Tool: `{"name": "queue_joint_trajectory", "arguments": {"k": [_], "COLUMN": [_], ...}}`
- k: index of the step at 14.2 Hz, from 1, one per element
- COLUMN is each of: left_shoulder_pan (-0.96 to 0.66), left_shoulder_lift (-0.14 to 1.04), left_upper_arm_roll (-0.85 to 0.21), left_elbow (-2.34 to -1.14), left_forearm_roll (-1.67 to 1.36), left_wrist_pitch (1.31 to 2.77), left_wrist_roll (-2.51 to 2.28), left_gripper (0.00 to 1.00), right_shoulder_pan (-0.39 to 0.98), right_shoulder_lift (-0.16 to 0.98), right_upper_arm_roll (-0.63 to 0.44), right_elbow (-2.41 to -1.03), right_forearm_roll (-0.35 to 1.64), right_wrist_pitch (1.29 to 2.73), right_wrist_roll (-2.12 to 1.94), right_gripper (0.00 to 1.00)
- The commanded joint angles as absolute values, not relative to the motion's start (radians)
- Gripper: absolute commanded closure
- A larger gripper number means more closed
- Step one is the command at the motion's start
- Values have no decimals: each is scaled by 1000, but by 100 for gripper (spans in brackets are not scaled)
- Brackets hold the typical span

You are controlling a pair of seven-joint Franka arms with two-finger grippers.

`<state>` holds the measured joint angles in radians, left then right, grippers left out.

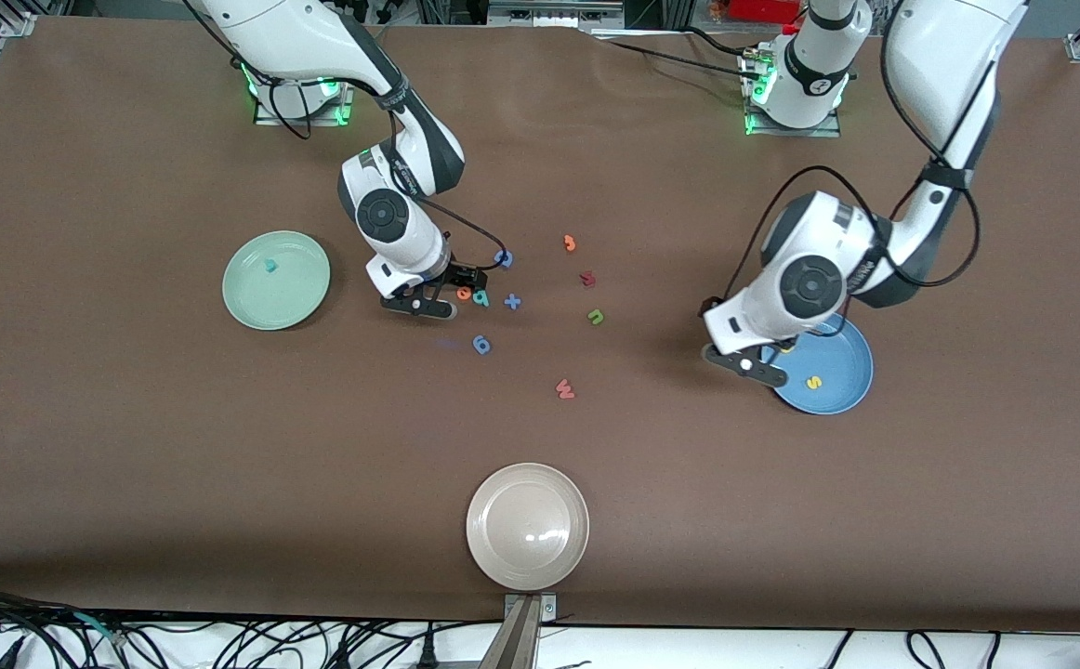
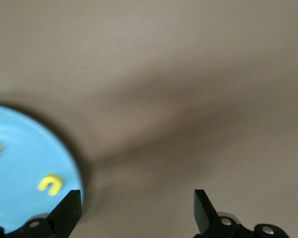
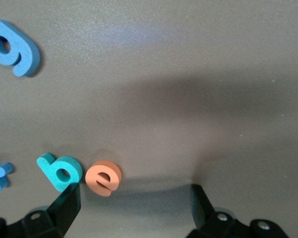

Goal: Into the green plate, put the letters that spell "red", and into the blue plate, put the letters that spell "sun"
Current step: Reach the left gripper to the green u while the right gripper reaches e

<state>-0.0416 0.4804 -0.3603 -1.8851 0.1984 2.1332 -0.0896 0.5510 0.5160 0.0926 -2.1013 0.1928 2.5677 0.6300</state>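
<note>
A brown table fills the front view, with two white arms reaching down from bases along the top edge. Left of centre in that view, the right gripper (image 1: 421,302) hangs low with its fingers spread and empty, just beside the orange "e" (image 1: 464,294) and the teal "d" (image 1: 480,297), which lie touching each other. The pale green plate (image 1: 276,280), at centre-left, holds only the teal "r" (image 1: 271,266).

At centre-right, the left gripper (image 1: 752,364) hovers at the edge of the blue plate (image 1: 839,383), fingers wide apart and holding nothing. The yellow "s" (image 1: 814,381) and yellow "u" (image 2: 50,184) already lie in that plate. The green "n" (image 1: 596,317) sits on bare table near the middle of the front view, well apart from both plates.

The step in hand looks to be the pickup of the "e". In the right wrist view it lies close to one finger (image 3: 64,206), not midway. To do this well, the gripper should probably shift until the "e" sits centred between the fingers, then close on it alone. The risk lies in the "d" pressed against it: a careless close could catch both or nudge one aside.

A beige plate (image 1: 527,526) at bottom centre and stray pieces, among them a blue plus (image 1: 512,301), play no part.
</note>
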Motion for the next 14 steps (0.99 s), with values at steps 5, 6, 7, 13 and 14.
{"name": "queue_joint_trajectory", "arguments": {"k": [5, 6, 7, 13, 14], "left_shoulder_pan": [-193, -210, -219, -310, -310], "left_shoulder_lift": [532, 549, 569, 653, 660], "left_upper_arm_roll": [-376, -376, -376, -376, -376], "left_elbow": [-1812, -1789, -1763, -1701, -1703], "left_forearm_roll": [330, 330, 330, 331, 328], "left_wrist_pitch": [2154, 2155, 2154, 2172, 2210], "left_wrist_roll": [-78, -74, -72, -71, -71], "left_gripper": [0, 0, 0, 0, 0], "right_shoulder_pan": [560, 560, 560, 555, 554], "right_shoulder_lift": [535, 540, 541, 549, 552], "right_upper_arm_roll": [84, 84, 84, 81, 81], "right_elbow": [-2126, -2126, -2126, -2125, -2123], "right_forearm_roll": [195, 195, 195, 195, 195], "right_wrist_pitch": [2646, 2648, 2654, 2658, 2660], "right_wrist_roll": [578, 575, 563, 470, 465], "right_gripper": [2, 2, 2, 5, 8]}}
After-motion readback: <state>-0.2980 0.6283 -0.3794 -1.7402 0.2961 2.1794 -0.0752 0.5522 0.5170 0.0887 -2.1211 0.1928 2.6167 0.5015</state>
